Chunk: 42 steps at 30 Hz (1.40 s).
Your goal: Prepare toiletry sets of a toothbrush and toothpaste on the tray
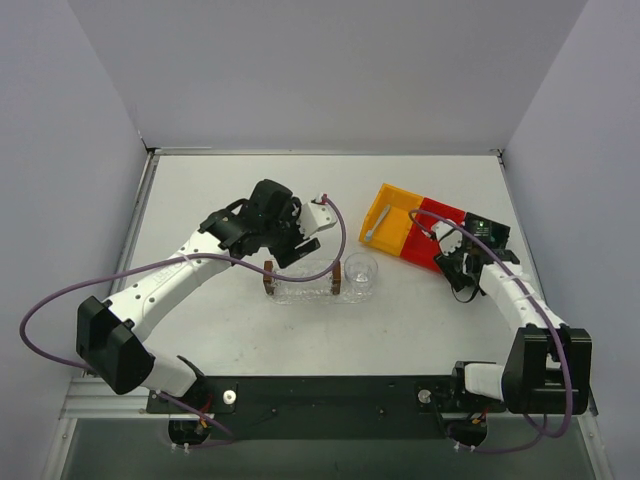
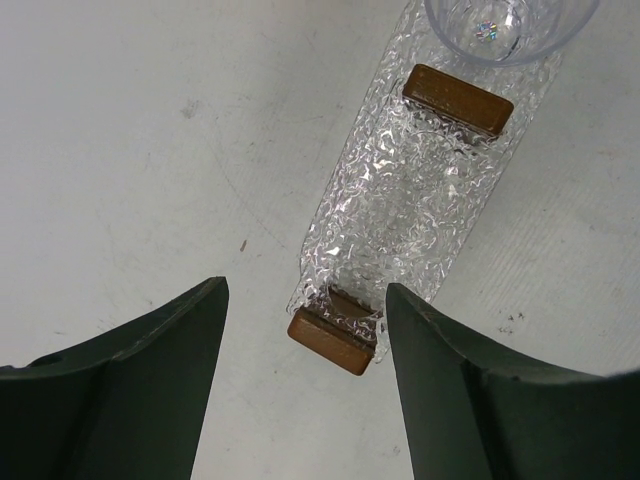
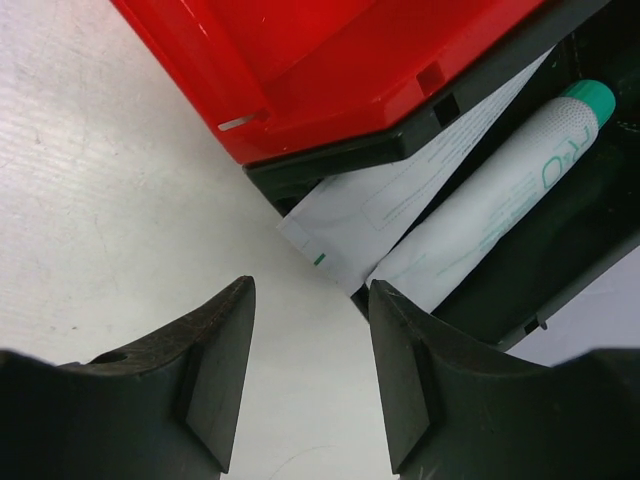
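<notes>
The clear bumpy tray lies at mid-table, with nothing on it but a brown block at each end and a clear round cup at its right end. My left gripper hovers just behind it. In the left wrist view it stands open over the tray's near end and holds nothing. My right gripper is at the red bin's near corner, open and empty. Just ahead of its right finger lies a white toothpaste tube with a teal cap, in a black holder beside a flat white packet. A thin pale stick in the yellow bin looks like the toothbrush.
A clear round cup stands at the tray's right end. Brown blocks sit at the tray's two ends. The yellow bin and red bin stand side by side at the back right, with the red bin right ahead of my right gripper.
</notes>
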Each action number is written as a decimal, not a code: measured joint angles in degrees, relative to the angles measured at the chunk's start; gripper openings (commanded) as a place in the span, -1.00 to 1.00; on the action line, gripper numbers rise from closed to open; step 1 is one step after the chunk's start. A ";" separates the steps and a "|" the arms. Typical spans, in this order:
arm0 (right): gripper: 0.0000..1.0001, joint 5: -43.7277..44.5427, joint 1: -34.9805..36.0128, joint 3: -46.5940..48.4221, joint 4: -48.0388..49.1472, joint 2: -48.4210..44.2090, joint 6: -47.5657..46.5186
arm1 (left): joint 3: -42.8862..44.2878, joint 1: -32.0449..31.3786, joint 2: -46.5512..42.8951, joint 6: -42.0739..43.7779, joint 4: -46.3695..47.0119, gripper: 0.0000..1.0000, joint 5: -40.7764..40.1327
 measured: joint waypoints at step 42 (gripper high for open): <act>-0.99 11.32 6.32 -4.59 15.72 1.49 -4.85 | 0.00 0.00 -0.02 0.81 -0.52 0.49 2.36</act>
